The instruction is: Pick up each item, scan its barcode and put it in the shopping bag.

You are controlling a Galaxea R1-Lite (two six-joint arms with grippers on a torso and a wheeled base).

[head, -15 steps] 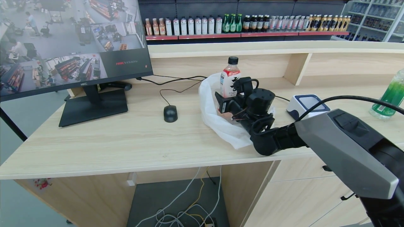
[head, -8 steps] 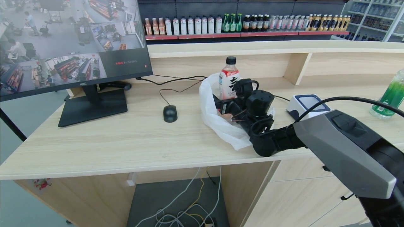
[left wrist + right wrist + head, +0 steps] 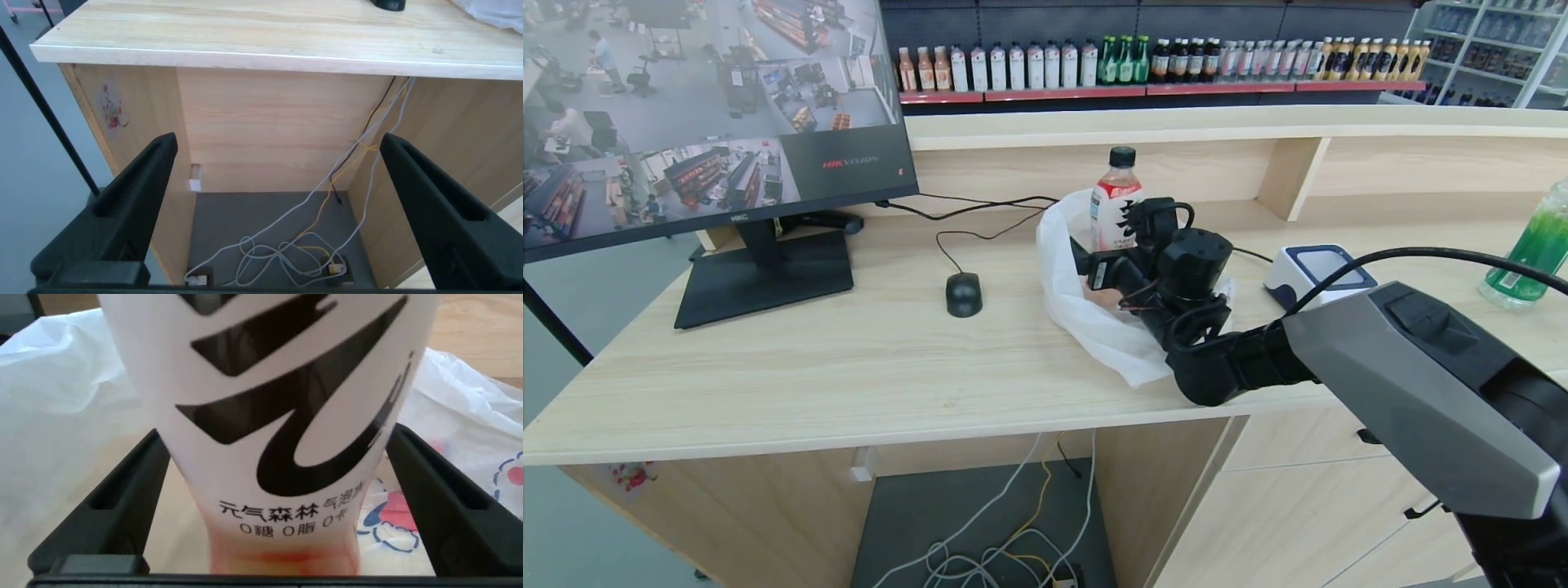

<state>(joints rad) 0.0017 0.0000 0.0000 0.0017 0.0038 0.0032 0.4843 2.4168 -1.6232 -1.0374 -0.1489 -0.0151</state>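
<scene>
The left end effector (image 3: pixel 278 143) hangs low before the front edge of the pale wooden bench (image 3: pixel 849 359). Its two black fingers are spread wide and hold nothing. The right arm stretches forward over that front edge. The right end effector (image 3: pixel 1107 260) is open around the lower part of an upright bottle (image 3: pixel 1117 204) of smooth plastic, with a black cap and white label. The bottle is at the open mouth of the shopping bag (image 3: pixel 1086 322), a thin, crumpled white film near the bench's back edge.

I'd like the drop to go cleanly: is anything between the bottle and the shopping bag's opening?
Nothing visible does. The right gripper is open around the upright bottle at the open mouth of the shopping bag, whose white plastic lies behind and beneath it.
</scene>
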